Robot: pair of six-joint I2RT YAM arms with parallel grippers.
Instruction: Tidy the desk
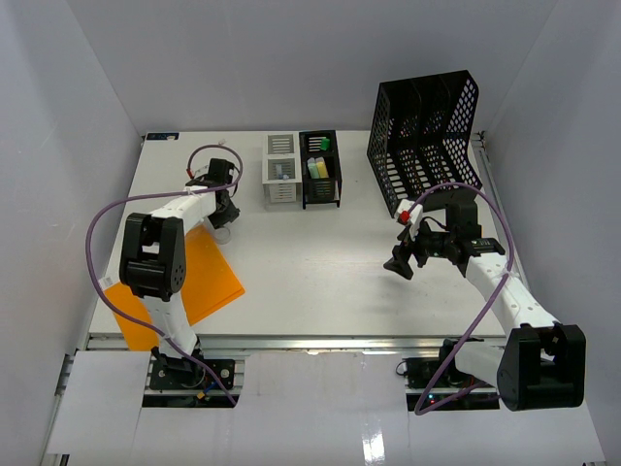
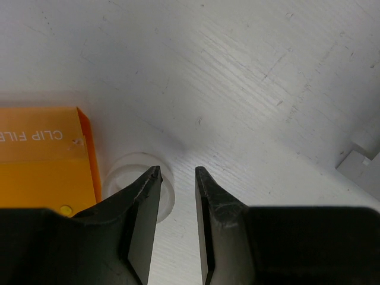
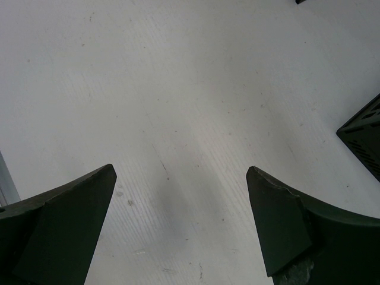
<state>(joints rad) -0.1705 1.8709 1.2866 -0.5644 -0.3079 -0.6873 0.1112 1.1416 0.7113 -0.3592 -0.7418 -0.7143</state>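
At back, black bin (image 1: 321, 196) holds colored items (image 1: 317, 166); left claw (image 2: 177, 171) ajar, right claw (image 3: 181, 170) wide, both empty.

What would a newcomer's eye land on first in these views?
Most likely the bright orange clip file at the front left of the desk, and the tall black mesh file rack at the far right. Next, the left gripper, jaws narrowly apart, low over a translucent white roll beside the file, while the right gripper hangs wide open above plain white desk.
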